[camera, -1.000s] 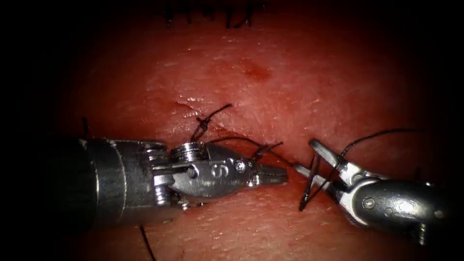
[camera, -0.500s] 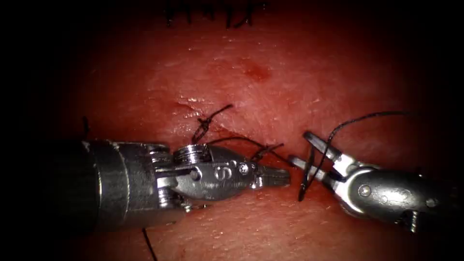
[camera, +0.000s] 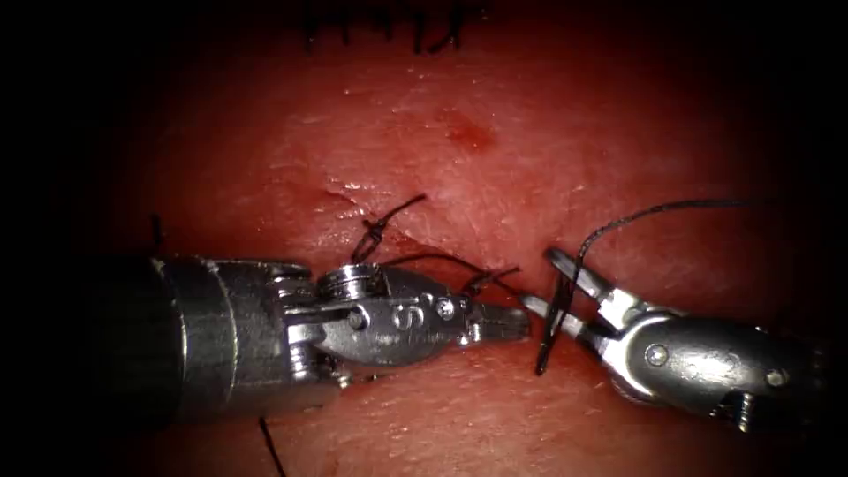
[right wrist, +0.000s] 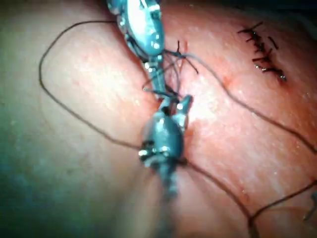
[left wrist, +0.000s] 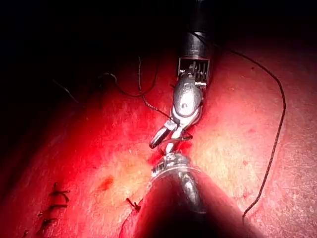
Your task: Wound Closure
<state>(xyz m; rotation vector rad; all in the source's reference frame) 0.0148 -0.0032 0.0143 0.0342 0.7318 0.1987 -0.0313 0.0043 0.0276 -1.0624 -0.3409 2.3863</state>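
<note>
The left tool, a polished steel needle driver with a rounded, riveted wrist, is laid low across the glistening, pebbled tissue, its short jaws pressed together; whether anything is pinched between them cannot be told. The right tool is seen with its slim, tapered jaws spread, and dark, wiry thread is draped across them, hanging in a stiff strand below and arching away toward the tissue's right edge. Near the middle of the tissue, the cut is crossed by knotted stitches with short frayed tails. A row of finished stitches is seen at the far edge. The needle cannot be made out.
</note>
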